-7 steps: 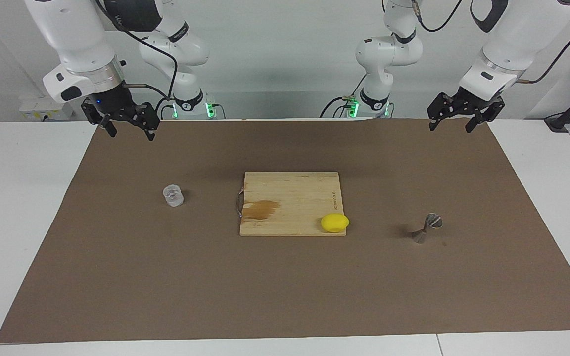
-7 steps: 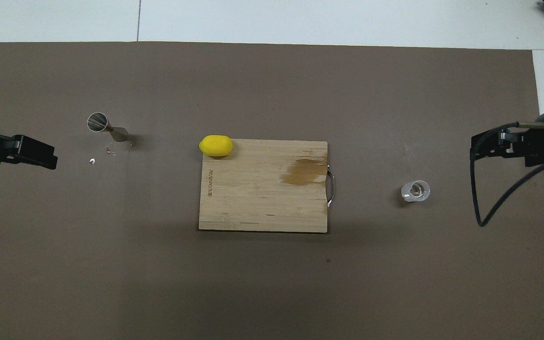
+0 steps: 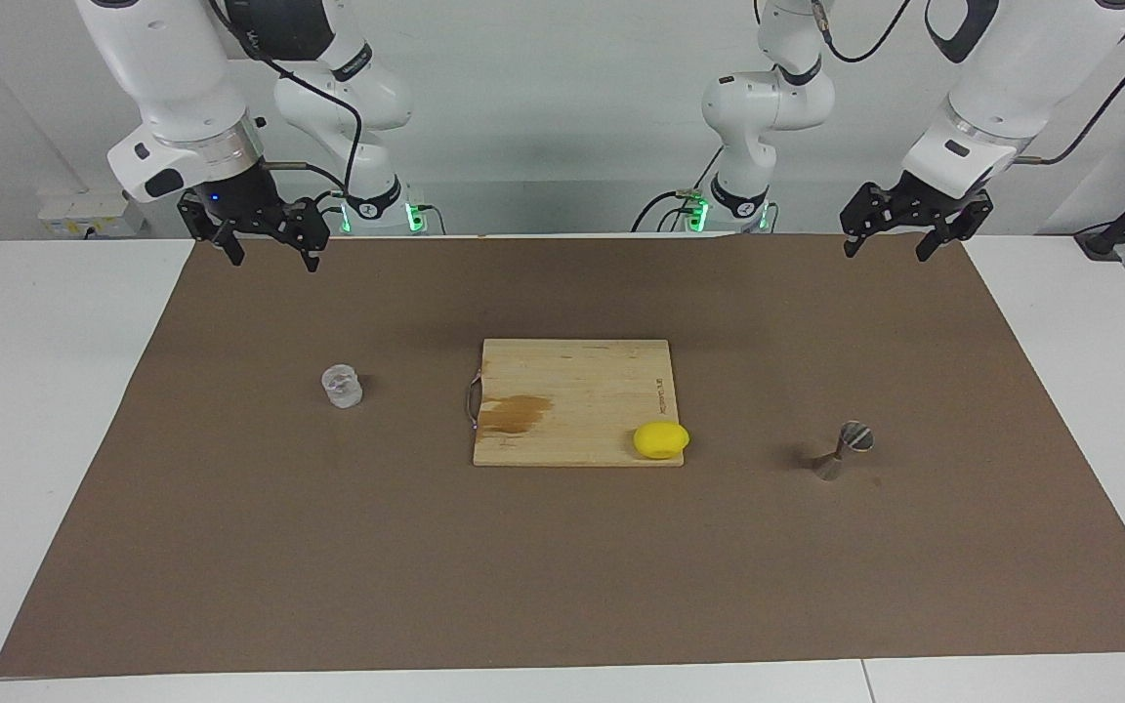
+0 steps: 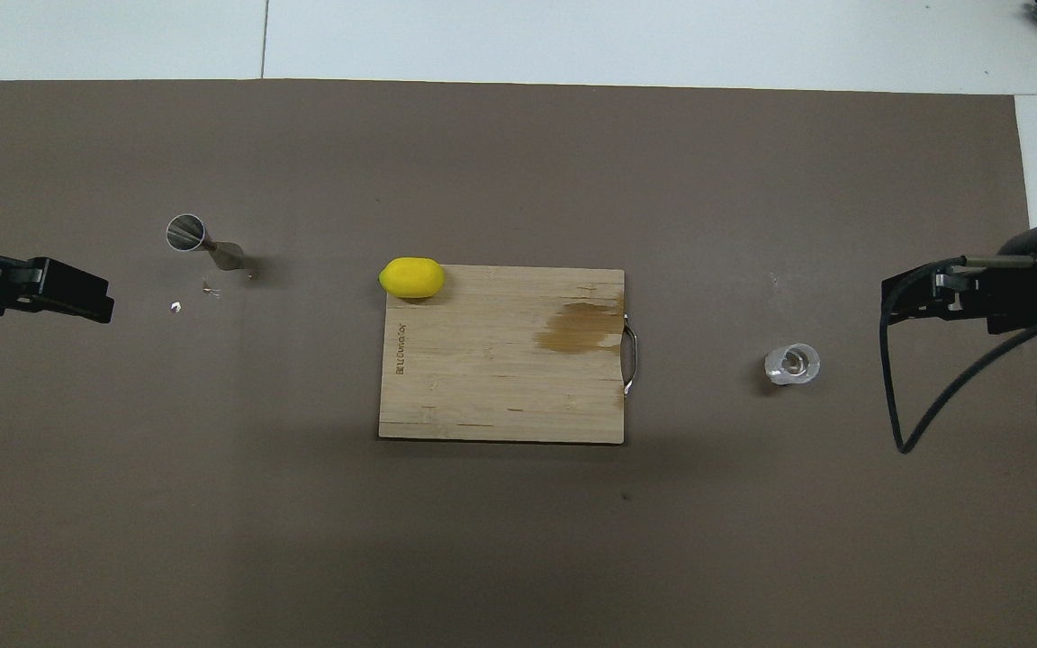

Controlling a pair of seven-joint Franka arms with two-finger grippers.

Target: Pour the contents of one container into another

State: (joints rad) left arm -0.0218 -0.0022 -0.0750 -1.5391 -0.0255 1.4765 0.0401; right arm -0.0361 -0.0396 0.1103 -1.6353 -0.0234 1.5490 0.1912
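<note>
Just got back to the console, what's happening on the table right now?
Nothing is held. The right end effector and left end effector both hang open over opposite ends of the mat. The glass stands toward the right arm's end, the jigger toward the left arm's end. No pouring has started.

Both arms up, nothing held.
L end effector (image 3: 898,234) upper right, R end effector (image 3: 271,248) upper left, both open w/ tumbler (image 3: 342,386) mid-left, jigger (image 3: 843,450) mid-right.

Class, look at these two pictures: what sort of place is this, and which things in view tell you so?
Probably a robotics lab set up for kitchen or bar tasks: two white arms bolted at a mat-covered table, with a cutting board, lemon and jigger staged on it.
</note>
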